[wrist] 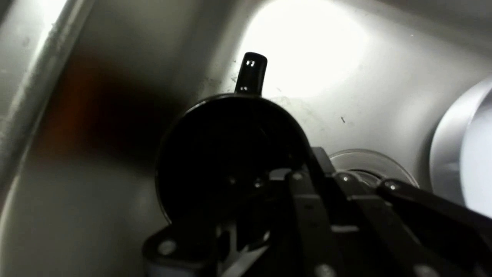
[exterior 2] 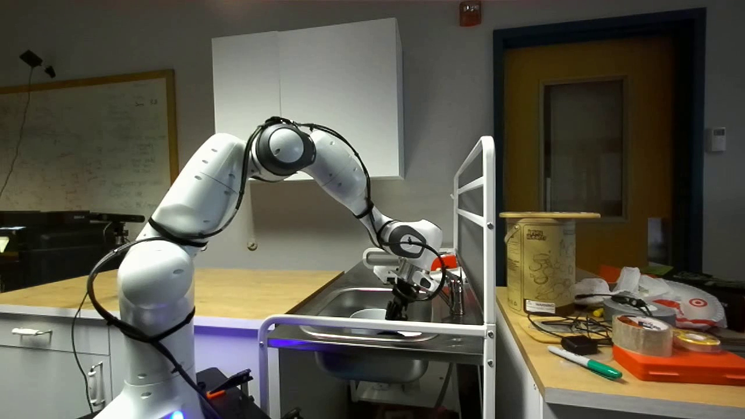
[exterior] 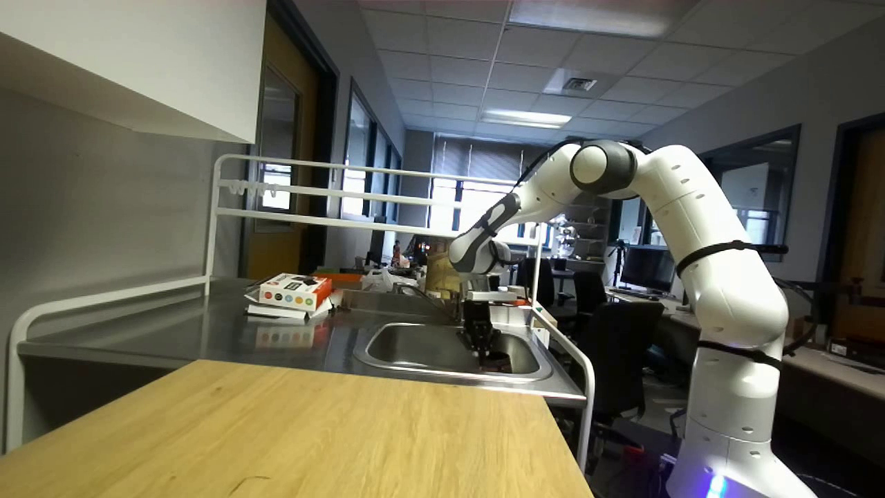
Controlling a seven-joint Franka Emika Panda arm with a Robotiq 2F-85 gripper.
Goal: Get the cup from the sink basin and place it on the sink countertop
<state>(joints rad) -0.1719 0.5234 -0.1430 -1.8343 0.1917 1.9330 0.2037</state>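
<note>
Beyond the tabletop's far edge, an exterior view shows the end effector within the sink basin. An exterior view adds a white bowl there. Wrist view: cup in basin, jaws apparently pinching one wall; off-centre weight could twist it loose.

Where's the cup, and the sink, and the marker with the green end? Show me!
Cup [wrist: 230, 138], in the wrist view: on its dark inside.
Sink [exterior: 418, 345], in an exterior view: on its bare inner metal.
Marker [exterior 2: 584, 361], in an exterior view: near its middle.
</note>
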